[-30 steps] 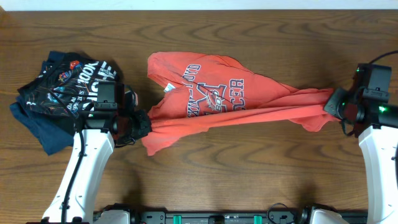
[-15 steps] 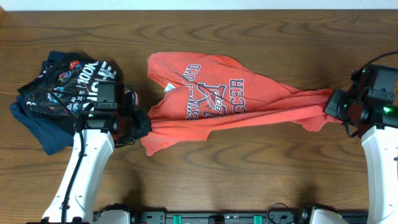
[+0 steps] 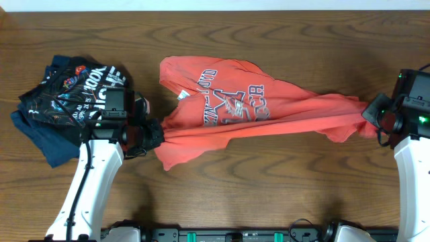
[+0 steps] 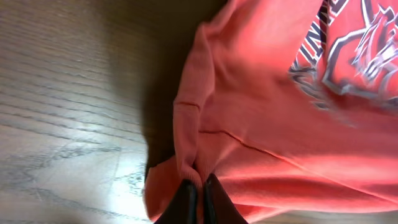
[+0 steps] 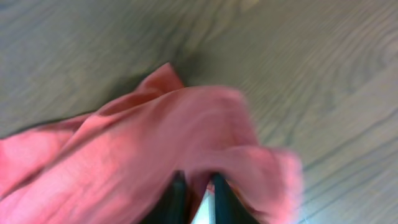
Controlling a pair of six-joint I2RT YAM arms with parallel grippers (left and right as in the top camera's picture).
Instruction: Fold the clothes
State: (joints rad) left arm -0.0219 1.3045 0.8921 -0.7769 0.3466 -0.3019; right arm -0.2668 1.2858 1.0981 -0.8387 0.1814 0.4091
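**Red Shirt Pulled Long Between Two Claws**

The left arm (image 3: pixel 94 181) is white and comes up from the bottom edge of the bench (image 3: pixel 269 195), leaning a little inward. The left claw (image 3: pixel 156 134) is pinched tight on a bunched bit of the T-shirt (image 3: pixel 282 111). In the left wrist view its two dark tips sit almost together, with red cloth squeezed between them.

The right arm (image 3: pixel 411 181) comes up along the right edge. The right claw (image 3: pixel 371 114) is opening to let go of the other end of the shirt. Its wrist view is blurry, but red cloth is coming loose between the parting tips.

The shirt is in the middle of the bench, pulled into a long line from one claw to the other. It is red-orange and wrinkled. Its upper part spreads on the wood with the print facing up, and a small flap pokes out below the left claw.

The chest has white-and-dark letters around a picture. The end looks like "CER"; the rest is too folded to read.

A pile of dark clothes (image 3: pixel 64 101) sits near the left claw, on its far left side. White letters like "ROOK" show on it.
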